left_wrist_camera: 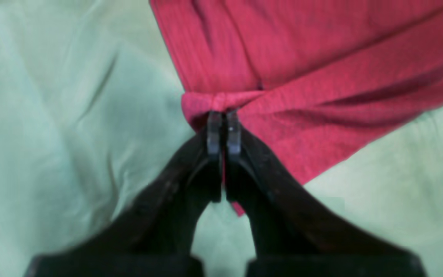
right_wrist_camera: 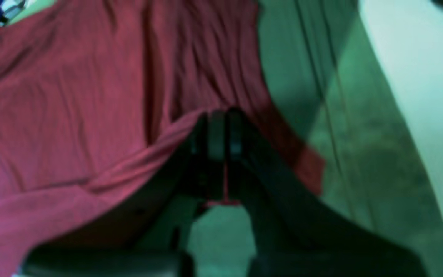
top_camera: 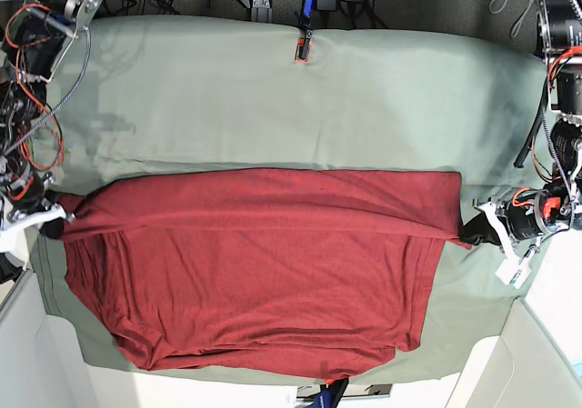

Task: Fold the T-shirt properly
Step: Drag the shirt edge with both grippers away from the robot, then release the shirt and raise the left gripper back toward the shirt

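Observation:
The dark red T-shirt (top_camera: 264, 272) lies spread on the pale sage-green cloth (top_camera: 273, 99), with a band of its fabric pulled taut from side to side. In the left wrist view my left gripper (left_wrist_camera: 223, 115) is shut on a bunched corner of the T-shirt (left_wrist_camera: 321, 77). The base view shows that gripper (top_camera: 475, 235) at the shirt's right edge. My right gripper (right_wrist_camera: 221, 115) is shut on the T-shirt (right_wrist_camera: 90, 115), with a red strip showing between its fingers. Seen from the base, it (top_camera: 56, 224) holds the shirt's left edge.
Green cloth (left_wrist_camera: 52, 115) covers the table under the shirt. Cables and robot hardware (top_camera: 36, 63) crowd the left side, more hardware (top_camera: 564, 44) stands at the right. A small orange-black item (top_camera: 302, 49) sits at the cloth's far edge. White table edge (right_wrist_camera: 417, 77) shows beside the cloth.

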Robot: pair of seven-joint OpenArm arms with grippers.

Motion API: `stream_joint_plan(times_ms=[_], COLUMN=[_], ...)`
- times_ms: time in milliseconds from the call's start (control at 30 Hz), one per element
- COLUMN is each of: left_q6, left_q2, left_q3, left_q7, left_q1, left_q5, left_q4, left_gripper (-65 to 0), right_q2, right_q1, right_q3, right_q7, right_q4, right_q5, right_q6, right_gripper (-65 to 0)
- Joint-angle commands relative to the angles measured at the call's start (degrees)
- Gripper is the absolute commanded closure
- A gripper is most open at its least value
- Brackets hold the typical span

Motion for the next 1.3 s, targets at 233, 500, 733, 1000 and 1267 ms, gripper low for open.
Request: stream_joint_plan(times_ms=[233,500,733,1000,1267], left_q6=[-0.3,-0.3,-0.3,-0.3,-0.3], left_q2=[1.6,2.2,2.0,-1.2,-5.2], left_q3=[2.6,4.0,2.7,-9.4,-14.7], left_q7=[-6.3,-8.3,0.9,14.7,16.4], left_q1=[-6.8,-7.1,-7.6,-5.6,5.5], left_q5=[3.3,6.0,-4.4,-24.8,-28.5], left_q4=[-6.9,-9.1,-9.0,-8.6,-6.0], left_gripper=[0.0,-2.6,-34.2,-34.2,-34.2], right_q2=[1.9,1.9,1.9,2.2,3.1], right_q1=[4.1,4.1,4.0,1.7,-7.5], right_q3=[0.0,0.0,0.1,2.8,6.1], right_q7=[2.6,5.4,0.9,-9.6,-9.0], right_q4=[-3.9,-8.1,-6.6,6.2,9.0], right_q5=[-2.1,-0.8,3.5,8.8,11.5], right_q6=[0.2,0.2,0.2,1.2,-0.9], right_gripper=[0.0,-3.9,-32.5,-32.3,-32.3])
